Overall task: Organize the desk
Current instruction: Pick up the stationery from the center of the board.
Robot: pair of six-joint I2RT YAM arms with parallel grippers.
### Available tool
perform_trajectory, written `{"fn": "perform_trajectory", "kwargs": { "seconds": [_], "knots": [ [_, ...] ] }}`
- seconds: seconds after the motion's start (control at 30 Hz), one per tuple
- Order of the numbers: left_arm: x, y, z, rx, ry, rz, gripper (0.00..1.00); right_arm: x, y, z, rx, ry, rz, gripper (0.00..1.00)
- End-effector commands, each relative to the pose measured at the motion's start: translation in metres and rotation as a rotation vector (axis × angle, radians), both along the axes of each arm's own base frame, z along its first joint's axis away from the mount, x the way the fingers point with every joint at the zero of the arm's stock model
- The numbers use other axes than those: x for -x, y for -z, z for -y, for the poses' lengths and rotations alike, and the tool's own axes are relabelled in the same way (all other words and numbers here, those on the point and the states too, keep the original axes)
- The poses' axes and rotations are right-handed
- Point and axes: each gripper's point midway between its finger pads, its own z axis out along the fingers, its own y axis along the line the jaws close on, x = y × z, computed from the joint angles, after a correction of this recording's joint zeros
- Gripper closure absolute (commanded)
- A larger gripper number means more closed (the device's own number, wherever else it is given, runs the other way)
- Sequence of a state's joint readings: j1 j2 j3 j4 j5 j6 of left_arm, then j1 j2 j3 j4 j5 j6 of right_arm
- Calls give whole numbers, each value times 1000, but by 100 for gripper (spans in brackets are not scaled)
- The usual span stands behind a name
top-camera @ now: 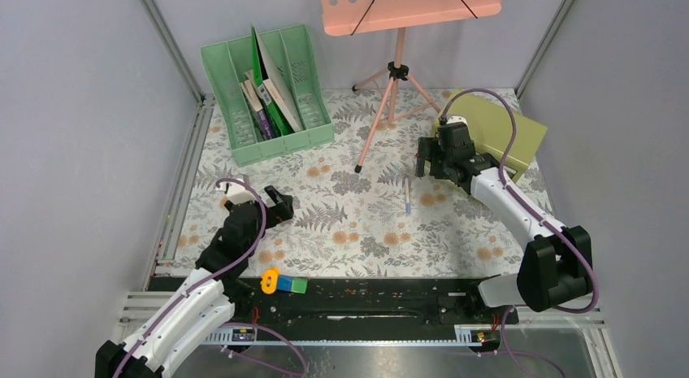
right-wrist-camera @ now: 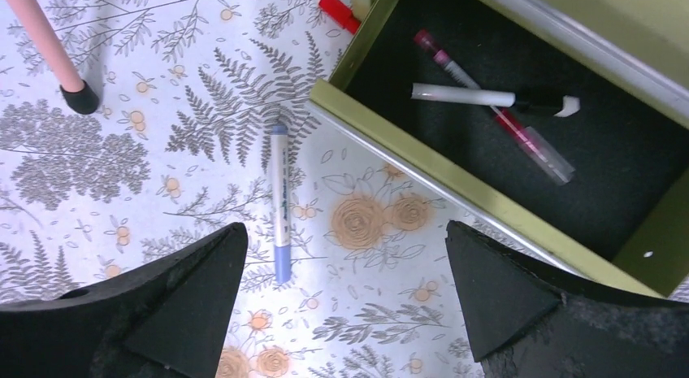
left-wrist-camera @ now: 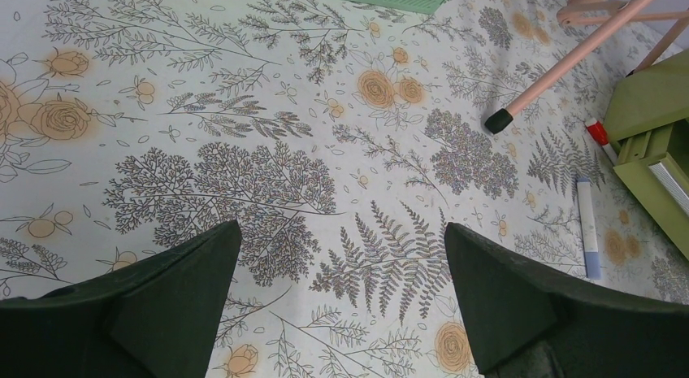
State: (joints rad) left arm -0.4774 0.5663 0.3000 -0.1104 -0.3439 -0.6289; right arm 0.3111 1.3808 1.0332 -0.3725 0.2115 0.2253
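Observation:
The desk (top-camera: 357, 232) is a flat top under a pale cloth with fern and flower print. A white pen with a blue cap (top-camera: 407, 196) lies on it right of centre; it also shows in the right wrist view (right-wrist-camera: 280, 206) and the left wrist view (left-wrist-camera: 587, 225). A red-capped marker (right-wrist-camera: 339, 10) lies by the corner of the olive box. The box's drawer (right-wrist-camera: 406, 150) is open and holds a white marker (right-wrist-camera: 479, 95) and a red pen (right-wrist-camera: 504, 122). My right gripper (top-camera: 422, 160) (right-wrist-camera: 345, 232) is open and empty, above the cloth beside the drawer. My left gripper (top-camera: 278, 206) (left-wrist-camera: 341, 232) is open and empty over bare cloth.
A green slotted file rack (top-camera: 268, 93) with books stands at the back left. A pink music stand (top-camera: 398, 69) stands at the back middle, one foot (top-camera: 357, 168) near the pen. The olive box (top-camera: 504, 130) sits at the back right. A yellow ring (top-camera: 270, 280) and blue-green blocks (top-camera: 291, 285) lie at the near rail.

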Motion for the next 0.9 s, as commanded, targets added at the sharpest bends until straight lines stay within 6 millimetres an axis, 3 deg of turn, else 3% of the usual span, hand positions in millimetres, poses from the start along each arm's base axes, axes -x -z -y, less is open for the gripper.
{"fn": "perform_trajectory", "kwargs": {
  "seconds": [0.0,0.17,0.33,0.5,0.87],
  "knots": [
    [-4,-9,3,29,6,36,1,4,-3,-15,-120,18,-5,0],
    [-4,-9,3,29,7,35,1,11,10,-30,-159,-3,-75,2],
    [-4,-8,2,30,3,35,1,16,23,-46,-91,-37,-120,4],
    [-4,-8,2,33,-1,37,1,22,44,-61,-20,-61,-190,16],
    [-3,-8,0,36,-6,39,1,18,84,-75,112,-81,-296,38]
  ]
}}
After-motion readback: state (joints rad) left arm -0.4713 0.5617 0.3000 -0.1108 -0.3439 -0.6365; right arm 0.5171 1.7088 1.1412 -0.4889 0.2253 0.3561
